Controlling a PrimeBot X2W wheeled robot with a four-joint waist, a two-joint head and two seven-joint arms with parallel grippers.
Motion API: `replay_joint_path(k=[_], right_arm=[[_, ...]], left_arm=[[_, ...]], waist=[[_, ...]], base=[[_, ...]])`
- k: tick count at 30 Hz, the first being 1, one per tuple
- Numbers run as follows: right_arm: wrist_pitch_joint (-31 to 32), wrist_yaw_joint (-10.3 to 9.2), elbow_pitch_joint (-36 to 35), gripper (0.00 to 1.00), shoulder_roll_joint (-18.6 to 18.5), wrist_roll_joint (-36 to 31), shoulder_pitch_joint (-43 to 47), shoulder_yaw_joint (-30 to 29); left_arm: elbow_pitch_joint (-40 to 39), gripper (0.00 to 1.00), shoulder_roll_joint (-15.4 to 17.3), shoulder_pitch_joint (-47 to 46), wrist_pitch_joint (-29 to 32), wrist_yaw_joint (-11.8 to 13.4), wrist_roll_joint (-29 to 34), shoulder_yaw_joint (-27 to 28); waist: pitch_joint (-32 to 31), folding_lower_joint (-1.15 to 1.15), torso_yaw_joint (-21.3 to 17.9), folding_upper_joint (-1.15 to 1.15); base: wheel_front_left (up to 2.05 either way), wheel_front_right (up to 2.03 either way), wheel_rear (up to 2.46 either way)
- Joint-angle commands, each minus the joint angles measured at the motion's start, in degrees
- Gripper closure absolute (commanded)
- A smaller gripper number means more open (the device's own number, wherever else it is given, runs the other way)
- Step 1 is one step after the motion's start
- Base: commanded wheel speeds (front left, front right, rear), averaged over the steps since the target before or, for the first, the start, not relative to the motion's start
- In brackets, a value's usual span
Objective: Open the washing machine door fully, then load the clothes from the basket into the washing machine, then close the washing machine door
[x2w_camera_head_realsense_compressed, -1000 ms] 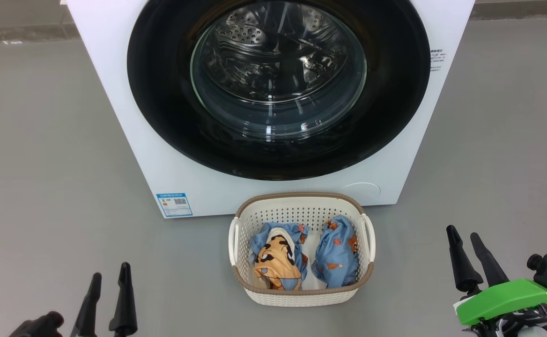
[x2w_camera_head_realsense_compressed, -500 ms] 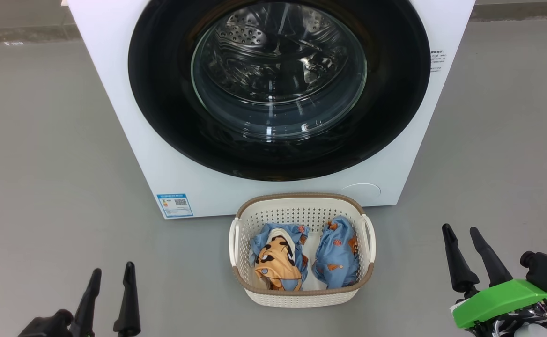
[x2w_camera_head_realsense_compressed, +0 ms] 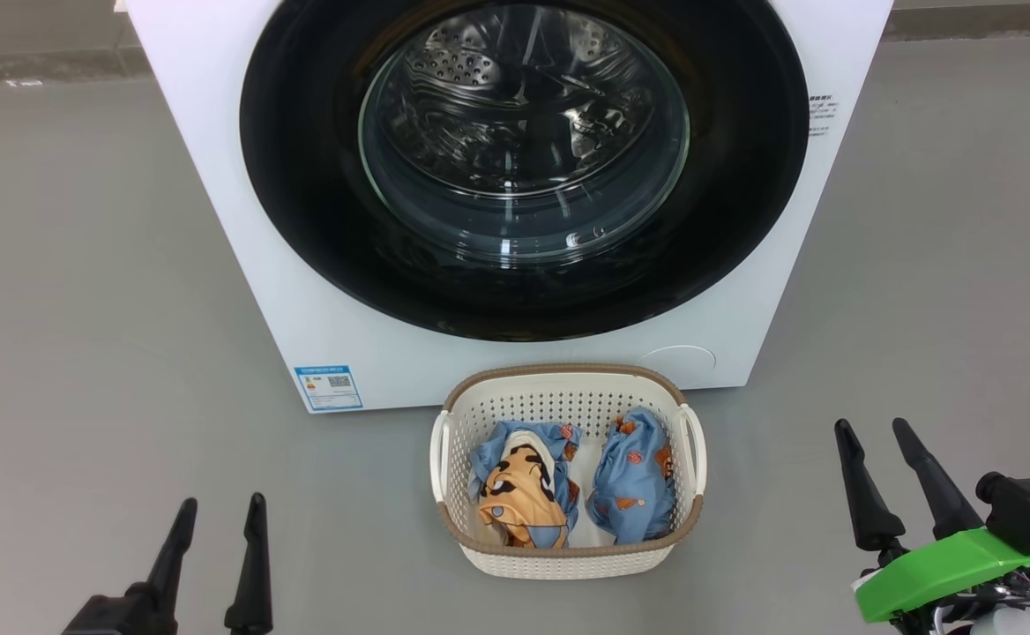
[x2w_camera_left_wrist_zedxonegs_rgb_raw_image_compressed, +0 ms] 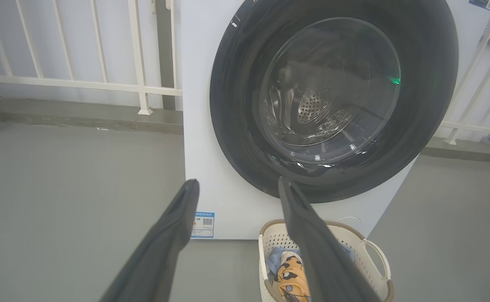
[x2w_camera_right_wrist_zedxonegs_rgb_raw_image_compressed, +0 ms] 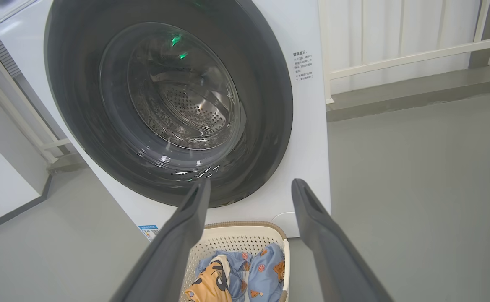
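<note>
1. The washing machine door [x2w_camera_head_realsense_compressed: 303, 194] is seen shut on the washing machine [x2w_camera_head_realsense_compressed: 206, 132], far centre.
2. The clothes [x2w_camera_head_realsense_compressed: 524, 485] are found in the basket [x2w_camera_head_realsense_compressed: 568, 372], set on the floor [x2w_camera_head_realsense_compressed: 83, 309] just in front.
3. The left hand [x2w_camera_head_realsense_compressed: 222, 500] is shown spread at near left, the right hand [x2w_camera_head_realsense_compressed: 869, 423] spread at near right.

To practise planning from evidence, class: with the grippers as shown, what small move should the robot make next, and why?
Probably raise the right gripper, open and empty like the left gripper, toward the rim of the washing machine door: it is shut, with the clothes lying in the basket. Its opening edge is unclear.
</note>
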Motion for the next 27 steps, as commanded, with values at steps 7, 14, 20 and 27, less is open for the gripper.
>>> replay_joint_path(k=[7,14,20,27], right_arm=[[-1.1,0.32,-0.4,0.0,-0.6,-2.8,-0.6,-0.5],[-1.1,0.32,0.0,0.0,0.0,-3.5,0.1,-1.5],[-1.1,0.32,0.1,0.0,0.2,-3.9,0.0,-1.8],[-1.1,0.32,-0.1,0.0,0.5,-4.1,0.0,-2.2]], left_arm=[[-1.1,0.0,1.2,-1.9,-1.0,-0.1,2.2,1.9],[0.2,0.0,0.7,-1.9,-1.0,-0.1,1.8,3.4],[1.2,0.0,0.5,-2.3,-1.0,-0.1,1.3,3.8],[2.7,0.0,0.4,-2.6,-1.0,-0.1,1.8,4.7]], waist=[[0.2,0.0,-0.2,0.0],[0.3,0.0,-0.9,0.0],[0.4,0.0,-1.3,0.0],[0.5,0.0,-1.4,0.0]], base=[[0.0,0.0,0.0],[0.0,0.0,0.0],[0.0,0.0,0.0],[0.0,0.0,0.0]])
